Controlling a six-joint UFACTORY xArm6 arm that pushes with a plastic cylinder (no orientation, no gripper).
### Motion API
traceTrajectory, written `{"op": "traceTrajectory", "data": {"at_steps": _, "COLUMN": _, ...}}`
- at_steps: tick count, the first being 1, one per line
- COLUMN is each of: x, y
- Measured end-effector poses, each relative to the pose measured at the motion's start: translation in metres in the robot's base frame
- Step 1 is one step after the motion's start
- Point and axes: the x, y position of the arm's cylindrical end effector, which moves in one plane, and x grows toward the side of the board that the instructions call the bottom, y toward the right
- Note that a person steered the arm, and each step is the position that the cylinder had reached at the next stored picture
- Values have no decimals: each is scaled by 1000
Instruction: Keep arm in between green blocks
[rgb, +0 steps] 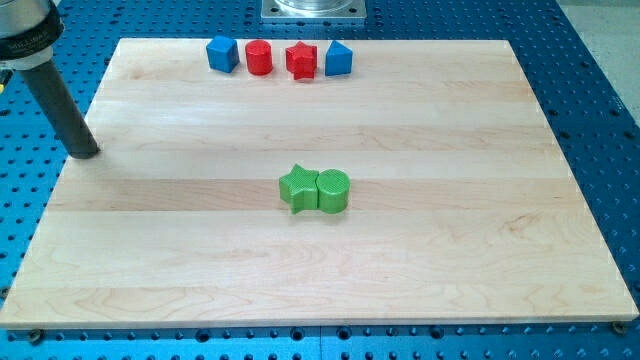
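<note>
Two green blocks, star (296, 188) and cylinder (334, 191), are seen touching, leaving no gap; my tip (86, 152) is parked far left on the wooden desk (450, 250); no hand is fitted.

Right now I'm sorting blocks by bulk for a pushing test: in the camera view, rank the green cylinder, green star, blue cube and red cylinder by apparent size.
1. Green cylinder and green star: look alike, touching, nearer the view's bottom.
2. Blue cube.
3. Red cylinder.
The top row sits farther away, so true sizes are unsure.
</note>
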Motion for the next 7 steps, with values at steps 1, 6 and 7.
{"op": "traceTrajectory", "data": {"at_steps": 1, "x": 8, "y": 13}}
{"op": "traceTrajectory", "data": {"at_steps": 6, "x": 15, "y": 268}}
{"op": "traceTrajectory", "data": {"at_steps": 7, "x": 53, "y": 287}}
